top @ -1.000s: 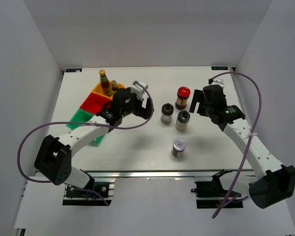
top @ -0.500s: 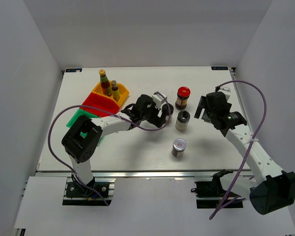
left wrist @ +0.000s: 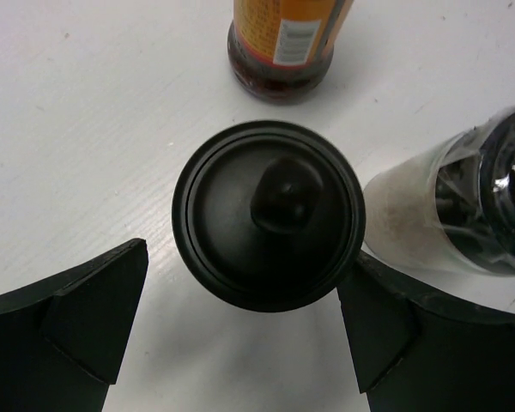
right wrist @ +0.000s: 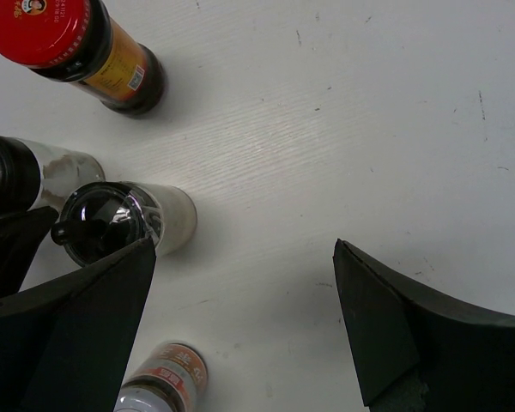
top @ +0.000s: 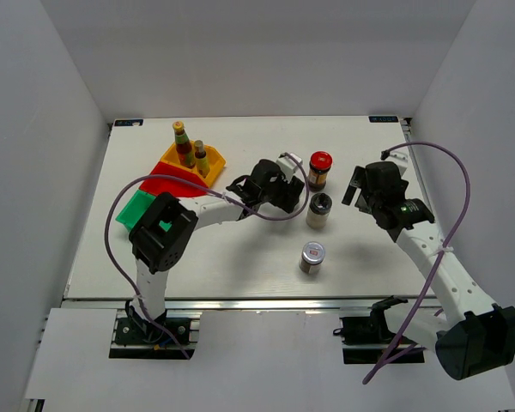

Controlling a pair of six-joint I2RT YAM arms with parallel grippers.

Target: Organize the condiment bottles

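The left pincer (left wrist: 245, 313) stands apart, straddling a round black-capped shaker (left wrist: 269, 223) upright on the white tabletop (left wrist: 86, 129); probably light, rigid and slick, best gripped on the body below the cap.

Jars (top: 316, 211) upright, clustered — slim bottles (top: 184, 144) seemingly upright, apart.

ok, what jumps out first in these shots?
The left arm's jaws stand open on either side of a black-capped shaker mid-table, seen straight down from the left wrist. Around it cluster a red-capped jar, a second shaker and a silver-lidded jar. Two slim sauce bottles stand in the yellow tray at the far left.
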